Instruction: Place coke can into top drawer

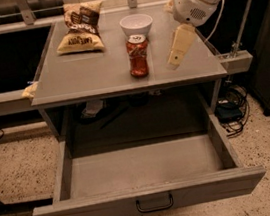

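So the coke can (138, 55) stood upright on the grey surface (94, 73), close to the front edge. A white bowl (136, 25) sat just behind the can, and a chip bag (80, 27) lay off to the can's back left. The gripper (175, 58) hung just right of the can, not touching it and holding nothing; it was fully open. Below and in front of the can, the top drawer (114, 206) was pulled wide open.

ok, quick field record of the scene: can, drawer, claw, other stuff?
can: red cylindrical soda can, upright on grey tabletop, just in front of white round bowl
drawer: wide grey top drawer, pulled open, no can inside
claw: cream claw above tabletop, image-right of can, not touching it
other: brown-and-yellow snack bag, back left of tabletop
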Robot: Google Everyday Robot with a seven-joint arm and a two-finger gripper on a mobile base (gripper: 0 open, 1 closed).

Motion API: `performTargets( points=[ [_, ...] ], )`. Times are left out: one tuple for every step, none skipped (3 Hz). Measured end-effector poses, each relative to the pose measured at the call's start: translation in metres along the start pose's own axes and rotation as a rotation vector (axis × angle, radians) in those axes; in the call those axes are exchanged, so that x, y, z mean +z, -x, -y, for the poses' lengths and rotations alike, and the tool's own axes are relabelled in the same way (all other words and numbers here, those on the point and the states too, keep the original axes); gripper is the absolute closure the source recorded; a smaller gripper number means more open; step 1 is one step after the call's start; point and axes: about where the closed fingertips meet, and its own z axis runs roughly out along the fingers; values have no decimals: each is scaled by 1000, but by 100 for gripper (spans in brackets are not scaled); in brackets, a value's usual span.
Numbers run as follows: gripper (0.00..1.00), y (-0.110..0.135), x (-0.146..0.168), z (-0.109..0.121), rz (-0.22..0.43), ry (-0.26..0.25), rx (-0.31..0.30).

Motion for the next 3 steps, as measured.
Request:
performTargets(
  points=[
    [0, 5, 31, 23, 41, 27, 29],
    [0, 6, 61, 37, 69, 67, 63],
    [0, 9, 83, 47, 94, 101, 89]
  ],
)
